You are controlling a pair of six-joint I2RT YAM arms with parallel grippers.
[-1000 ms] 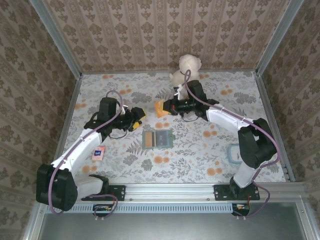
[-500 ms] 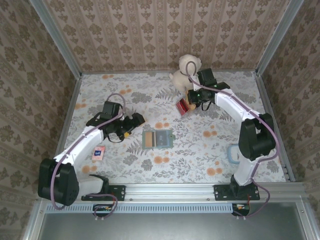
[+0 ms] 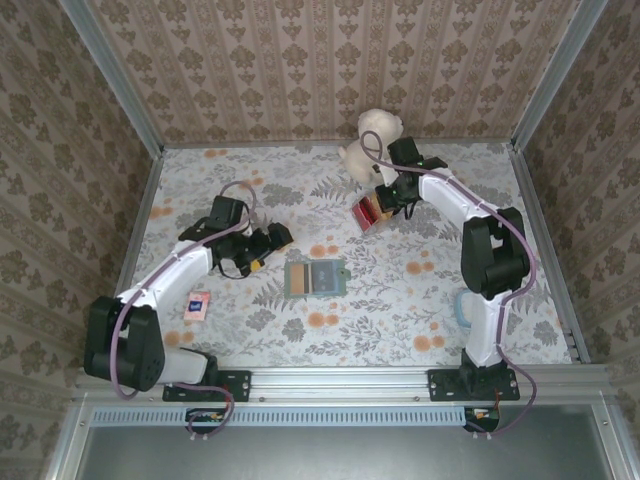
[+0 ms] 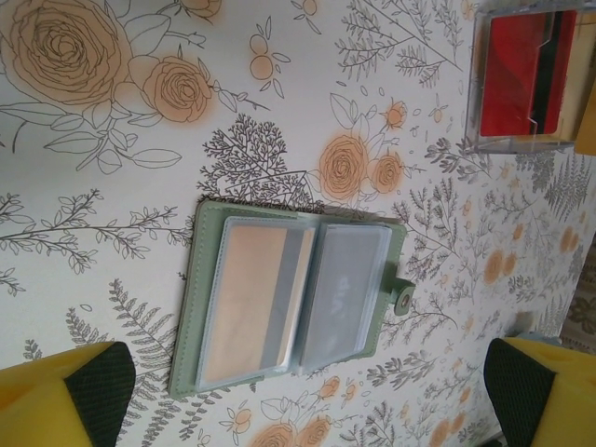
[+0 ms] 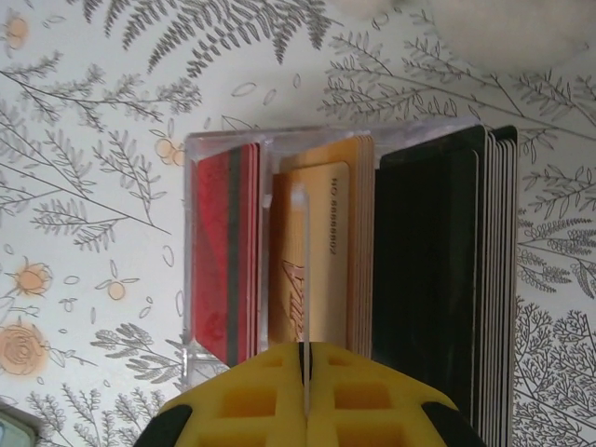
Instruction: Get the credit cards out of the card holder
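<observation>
The sage-green card holder lies open and flat mid-table. In the left wrist view the card holder has a peach card in its left clear sleeve, while the right sleeve looks grey and bare. My left gripper hovers open just left of it, and the left gripper has its fingers spread wide. My right gripper is shut on a credit card seen edge-on. It holds the card over the gold section of a clear card rack; the right gripper is at the back.
The rack holds red, gold and black card stacks. A cream plush toy sits just behind it. A small white-and-pink card lies at the left, and a blue-rimmed item at the right.
My right gripper carried the card from above the table's middle back and right to the rack. The left gripper shifted slightly and stayed open beside the holder.
</observation>
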